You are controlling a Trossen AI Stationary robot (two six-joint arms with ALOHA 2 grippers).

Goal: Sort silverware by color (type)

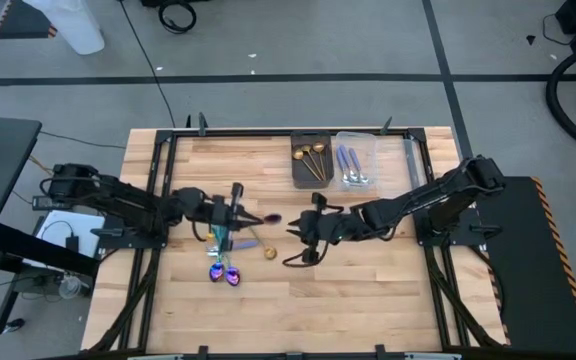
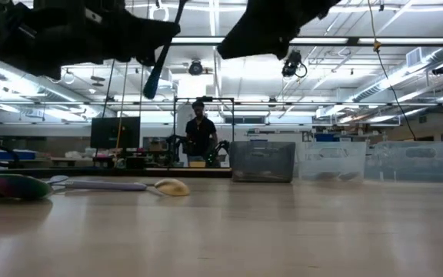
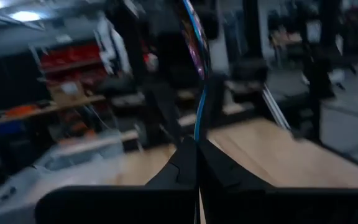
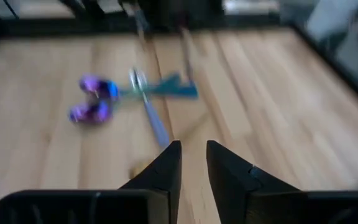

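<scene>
Iridescent spoon (image 3: 196, 43) sits pinched upright in my left gripper (image 3: 197, 163), fingers closed on its handle, lifted clear for handing over to my right gripper. My right gripper (image 4: 192, 163) hovers slightly open, empty, near the remaining silverware (image 1: 230, 255) mid-table.

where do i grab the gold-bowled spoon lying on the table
The gold-bowled spoon lies flat on the wood, so come straight down from above, jaws set across its thin handle just behind the bowl. The bowl is wide and rounded, and the handle's far end runs toward the left gripper, which the jaws might bump.
</scene>
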